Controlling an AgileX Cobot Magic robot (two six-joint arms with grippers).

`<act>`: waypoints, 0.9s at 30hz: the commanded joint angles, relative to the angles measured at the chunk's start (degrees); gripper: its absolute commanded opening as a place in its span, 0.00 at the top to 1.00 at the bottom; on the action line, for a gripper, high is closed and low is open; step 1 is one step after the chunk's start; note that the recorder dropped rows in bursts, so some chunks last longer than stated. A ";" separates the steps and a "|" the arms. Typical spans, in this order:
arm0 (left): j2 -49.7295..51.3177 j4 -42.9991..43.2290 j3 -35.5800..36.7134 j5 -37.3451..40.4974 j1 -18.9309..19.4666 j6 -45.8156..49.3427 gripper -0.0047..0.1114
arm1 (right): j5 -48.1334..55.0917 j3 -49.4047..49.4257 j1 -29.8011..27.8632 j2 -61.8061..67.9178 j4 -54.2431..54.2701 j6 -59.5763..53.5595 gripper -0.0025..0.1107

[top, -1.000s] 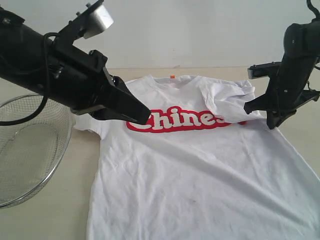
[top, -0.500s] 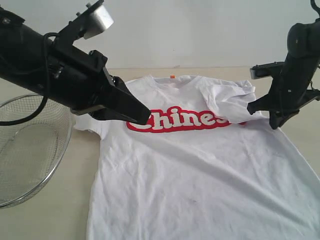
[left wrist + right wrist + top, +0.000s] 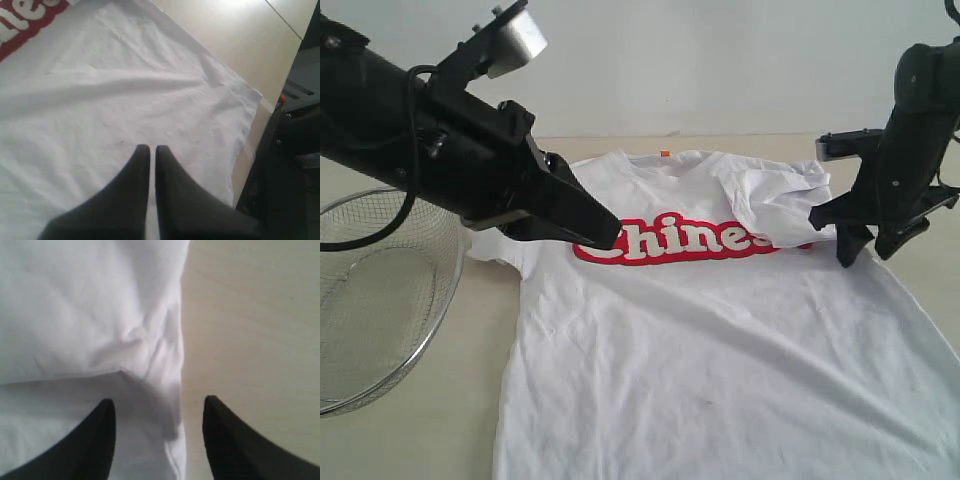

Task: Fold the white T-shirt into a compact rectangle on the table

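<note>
White T-shirt lying face up on the table, one pincer on each side.
A wire basket sits far left. The left pincer, pressed closed and empty, is above the red chest band. The right pincer, jaws apart, hovers by the inward-folded sleeve.

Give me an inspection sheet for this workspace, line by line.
Surface: beige table, matte.
Job's things: white T-shirt lies flat, print up; one sleeve is folded inward onto the red band.
Clutter: wire-mesh basket beside the shirt, at the left of the exterior view.
Grippers: left tool shut, empty, above the shirt; right tool open, holding nothing, at the folded sleeve's edge.
Cables: black cable loops down in front of the basket.
Surroundings: plain pale wall behind.
</note>
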 commanded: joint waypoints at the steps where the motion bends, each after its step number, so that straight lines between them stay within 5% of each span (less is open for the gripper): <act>1: -0.38 -0.66 0.23 0.91 -0.30 -0.47 0.92 | -0.44 -0.21 -0.45 -2.16 -5.26 5.33 0.64; 6: -0.38 -0.66 0.23 0.91 -0.30 -0.47 0.92 | -3.04 -0.21 -0.45 -6.47 -4.38 3.53 0.98; 10: -0.38 -0.66 0.23 0.24 -0.30 -1.06 0.92 | -5.50 0.04 0.80 -6.09 5.60 2.20 0.98; 27: -0.38 -0.28 0.23 -0.23 -0.03 -3.04 0.92 | -7.75 0.17 2.45 -1.27 -0.68 6.22 0.98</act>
